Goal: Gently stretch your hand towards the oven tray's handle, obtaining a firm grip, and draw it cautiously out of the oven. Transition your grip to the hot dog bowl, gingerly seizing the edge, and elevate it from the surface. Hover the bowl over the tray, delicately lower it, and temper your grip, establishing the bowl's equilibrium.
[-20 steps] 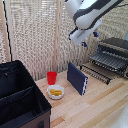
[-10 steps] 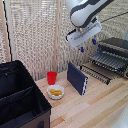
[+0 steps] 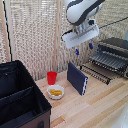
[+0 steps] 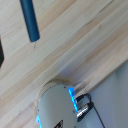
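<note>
Pale wood is making up the table (image 3: 100,105), and most of its near half is lying bare. In the exterior view the gripper (image 3: 83,49) is hanging high above the table, its two blue-tipped fingers (image 3: 77,51) standing apart with nothing between them, well above everything on the wood. The oven (image 3: 114,50) is sitting at the exterior view's right, at the table's far edge, with the oven tray (image 3: 102,61) sticking out of its front and the tray's handle (image 3: 95,73) running along the rack's front edge, open to the air above. A dark blue book (image 3: 77,78) is standing on edge just beside that handle, on its left in this view. The hot dog bowl (image 3: 55,92) is resting on the wood left of the book, apart from it, with a red cup (image 3: 51,77) near behind it. A large black fabric bin (image 3: 20,102) is filling the left corner, its edge just beside the bowl. The wrist view is showing blurred wood grain, the dark blue book from above and the robot's white base.
</note>
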